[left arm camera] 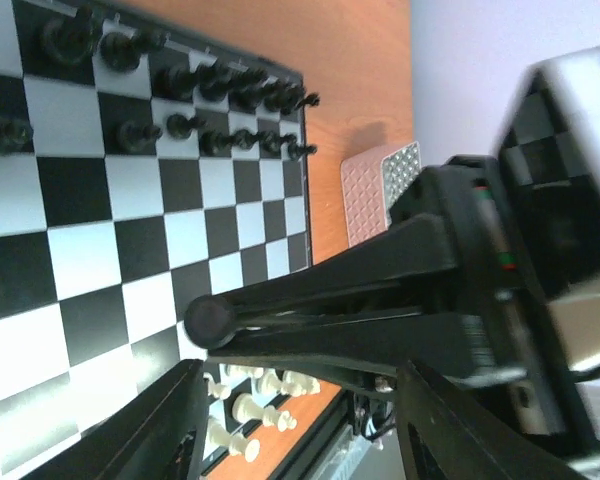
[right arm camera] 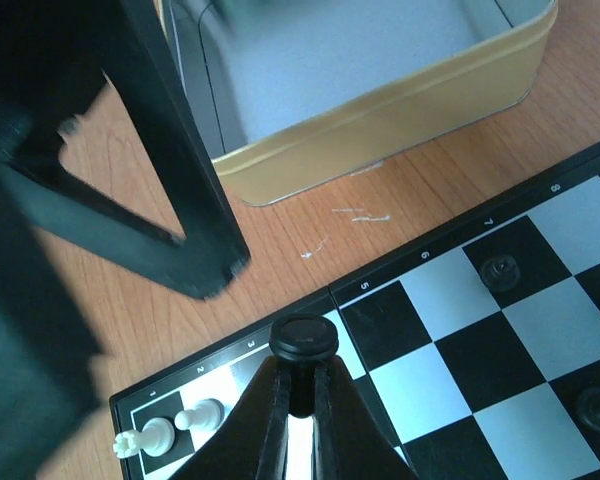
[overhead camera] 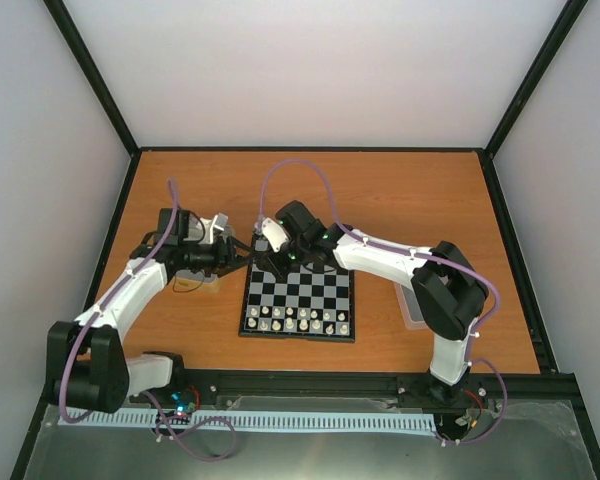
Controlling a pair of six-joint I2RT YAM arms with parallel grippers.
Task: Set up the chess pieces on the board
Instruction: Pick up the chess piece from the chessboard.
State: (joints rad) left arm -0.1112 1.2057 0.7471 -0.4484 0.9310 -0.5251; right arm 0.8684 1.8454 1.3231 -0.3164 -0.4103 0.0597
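White chessmen [overhead camera: 298,320]: stood in the board's two nearest rows, each on its own square.
Board [overhead camera: 310,292]: laid flat on the wooden table [overhead camera: 410,190] between the two arms, its checks black and pale grey inside a thin black border.
Right tool [right arm camera: 302,385]: positioned over the board's far-left part and closed together on a black pawn [right arm camera: 303,340], whose round head is seen just past the fingertips.
Black pawn: held over the board's left edge; whether the board is touched by it cannot be told.
Left tool [left arm camera: 300,440]: placed just left of the board's far-left corner, close to the right tool, its fingers [left arm camera: 170,430] spread well apart.
Black chessmen [left arm camera: 220,110]: lined up in the board's two farthest rows.
Metal tray [right arm camera: 380,110]: set on the table just left of the board, gold-rimmed, apart from the board's border.
Pink tray [left arm camera: 378,185]: seen on the table right of the board, apart from it.
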